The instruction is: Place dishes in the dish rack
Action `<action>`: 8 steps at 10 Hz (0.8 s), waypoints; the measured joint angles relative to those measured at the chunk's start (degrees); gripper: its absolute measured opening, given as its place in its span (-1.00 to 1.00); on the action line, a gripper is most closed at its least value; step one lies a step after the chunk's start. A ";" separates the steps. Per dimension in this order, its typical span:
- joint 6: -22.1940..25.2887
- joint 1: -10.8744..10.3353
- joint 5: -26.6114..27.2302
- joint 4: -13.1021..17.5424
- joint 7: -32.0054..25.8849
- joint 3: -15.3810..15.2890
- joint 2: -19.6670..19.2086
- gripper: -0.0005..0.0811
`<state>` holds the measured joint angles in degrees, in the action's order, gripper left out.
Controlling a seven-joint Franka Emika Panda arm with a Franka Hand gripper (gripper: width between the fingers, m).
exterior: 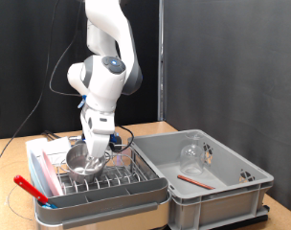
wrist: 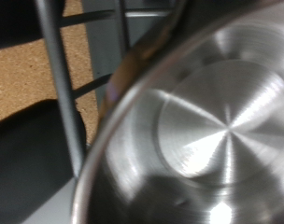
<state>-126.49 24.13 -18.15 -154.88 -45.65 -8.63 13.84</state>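
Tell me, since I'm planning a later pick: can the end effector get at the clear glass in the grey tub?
Probably yes. The glass stands upside down in the open-topped tub, nothing above it. The end effector is at the steel bowl in the rack.

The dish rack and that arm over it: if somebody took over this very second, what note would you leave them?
Pincer: low over the dish rack, at the steel bowl; the pictures do not show whether it grips.
Steel bowl: in the rack, at the exterior view's left end, filling the wrist view.
Pink plate: standing at the rack's left edge.
Glass and red utensil: in the grey tub, not yet racked.
Done: bowl and plate at the rack. Left: glass, utensil.
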 joint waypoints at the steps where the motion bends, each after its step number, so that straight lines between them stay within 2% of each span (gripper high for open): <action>1: 0.07 0.04 -0.18 -0.16 0.05 0.00 -0.07 0.99; 5: -0.57 0.64 -3.22 0.81 4.85 0.03 -2.40 0.99; 8: -1.02 0.97 -3.26 2.94 5.34 0.60 -3.93 0.99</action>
<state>-127.51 25.10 -21.40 -151.95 -40.31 -8.02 9.91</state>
